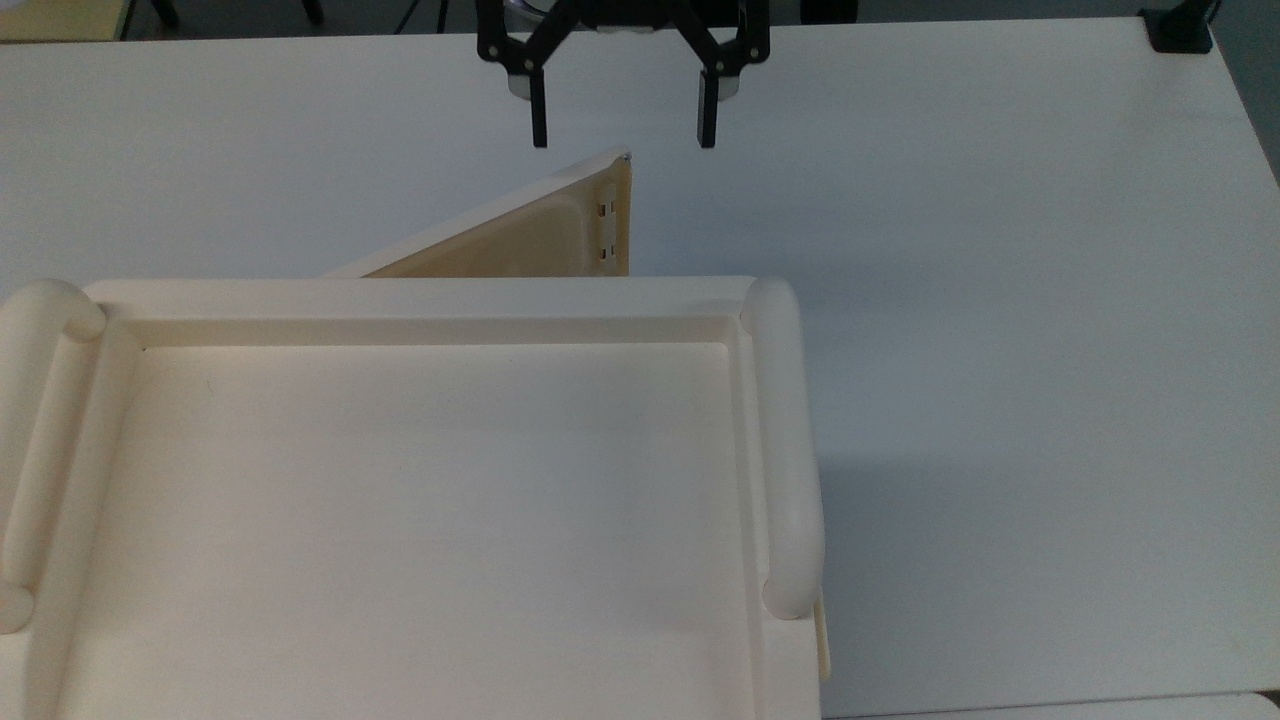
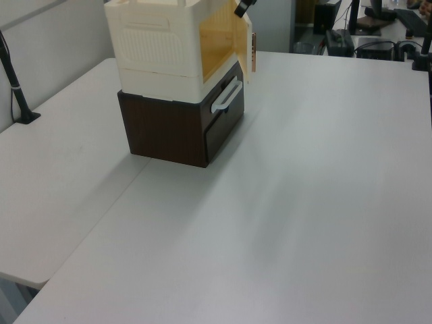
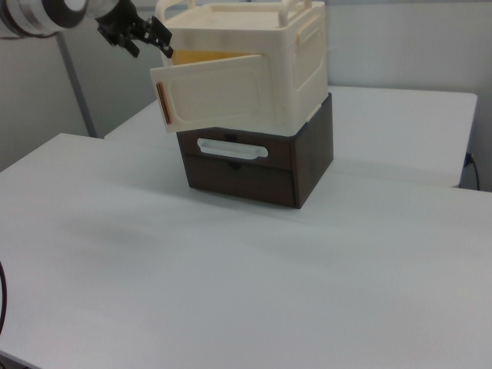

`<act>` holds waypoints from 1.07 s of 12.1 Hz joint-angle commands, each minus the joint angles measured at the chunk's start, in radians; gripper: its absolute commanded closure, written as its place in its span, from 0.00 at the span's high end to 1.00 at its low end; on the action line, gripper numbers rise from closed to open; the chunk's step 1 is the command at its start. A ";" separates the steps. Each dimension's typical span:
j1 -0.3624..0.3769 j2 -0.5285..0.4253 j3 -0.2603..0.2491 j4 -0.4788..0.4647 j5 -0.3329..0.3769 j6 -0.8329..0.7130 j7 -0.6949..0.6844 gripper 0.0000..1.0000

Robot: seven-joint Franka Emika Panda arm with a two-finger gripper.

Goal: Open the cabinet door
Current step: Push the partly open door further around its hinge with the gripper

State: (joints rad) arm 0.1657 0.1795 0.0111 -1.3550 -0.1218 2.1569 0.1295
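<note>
Cream plastic cabinet on a dark brown drawer unit, near the white tabletop's edge; cabinet door swung partly open. Black gripper just above the door's free edge, jaws spread, holding nothing.

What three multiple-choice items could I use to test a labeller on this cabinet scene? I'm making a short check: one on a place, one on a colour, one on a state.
1. The cabinet stands on:
A. a dark brown drawer unit
B. the bare table
C. a chair

2. The drawer unit's handle is:
A. black
B. white
C. red

3. The cabinet door is:
A. shut flush
C. removed
B. swung partly open

Key: 1 A, the drawer unit sits directly beneath it. 2 B, pale against the brown front. 3 B, the door angles outward, and the gripper hangs clear of its free edge with jaws open.
</note>
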 commanded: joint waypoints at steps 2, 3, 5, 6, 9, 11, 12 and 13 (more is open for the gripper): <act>0.024 0.051 0.000 -0.024 0.019 0.125 -0.014 1.00; 0.025 0.051 0.000 -0.027 0.018 0.126 -0.014 1.00; 0.026 0.048 0.000 -0.041 0.016 0.110 -0.024 1.00; 0.025 0.045 -0.002 -0.047 0.014 0.065 -0.027 1.00; 0.015 0.011 -0.016 -0.033 0.011 -0.203 -0.121 1.00; 0.005 -0.012 -0.020 -0.033 0.016 -0.313 -0.175 1.00; -0.006 -0.014 -0.019 -0.033 0.018 -0.357 -0.177 1.00; -0.006 -0.014 -0.016 -0.035 0.018 -0.362 -0.169 1.00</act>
State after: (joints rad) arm 0.1681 0.1965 -0.0013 -1.3610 -0.1220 1.8603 -0.0036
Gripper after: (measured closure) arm 0.000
